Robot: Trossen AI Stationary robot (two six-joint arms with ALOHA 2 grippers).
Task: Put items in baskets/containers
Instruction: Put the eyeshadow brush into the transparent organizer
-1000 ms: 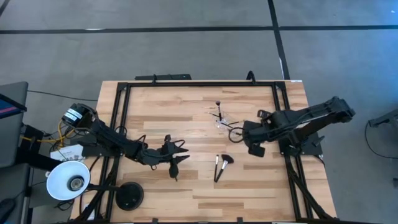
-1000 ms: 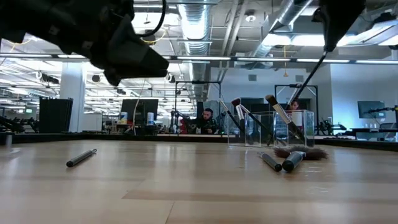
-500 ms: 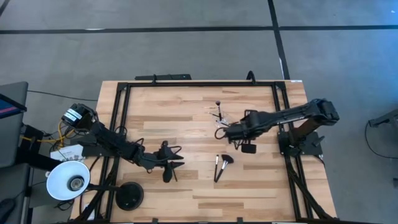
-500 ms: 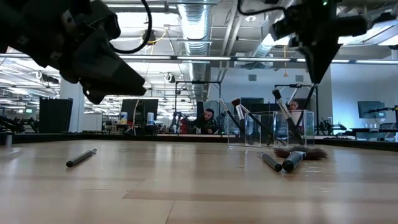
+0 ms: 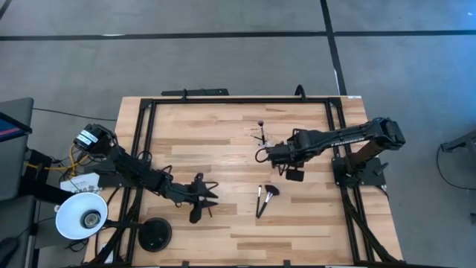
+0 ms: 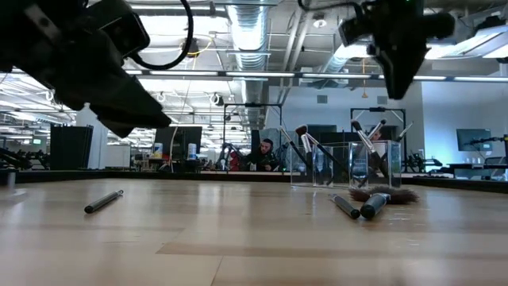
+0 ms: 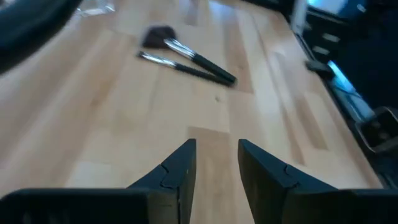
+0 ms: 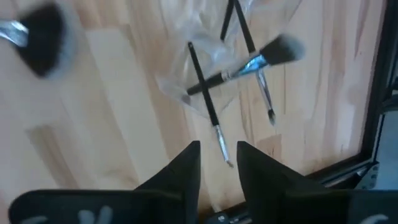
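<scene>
A clear cup (image 5: 264, 146) (image 6: 382, 164) stands toward the table's far right and holds several slim brushes (image 8: 214, 78) (image 6: 363, 143), which lean on its rim. My right gripper (image 5: 267, 154) (image 6: 394, 73) (image 8: 217, 163) hovers open just above it. A fan brush and a thin brush (image 5: 264, 198) (image 6: 361, 205) (image 7: 186, 60) lie side by side on the wood, nearer than the cup. Another dark brush (image 6: 103, 201) lies flat by my left gripper (image 5: 202, 202) (image 7: 216, 167). That gripper is open, low over the bare wood.
A white lamp shade (image 5: 80, 216) and a round black base (image 5: 155, 234) sit at the table's near left corner. Black frame rails (image 5: 223, 100) run along the far, left and right edges. A person (image 6: 262, 153) sits in the room beyond the table.
My right gripper moved toward the table's left until it was over the cup and let go of the brush it carried, which now stands in the cup with the others. My left gripper moved toward the near edge.
</scene>
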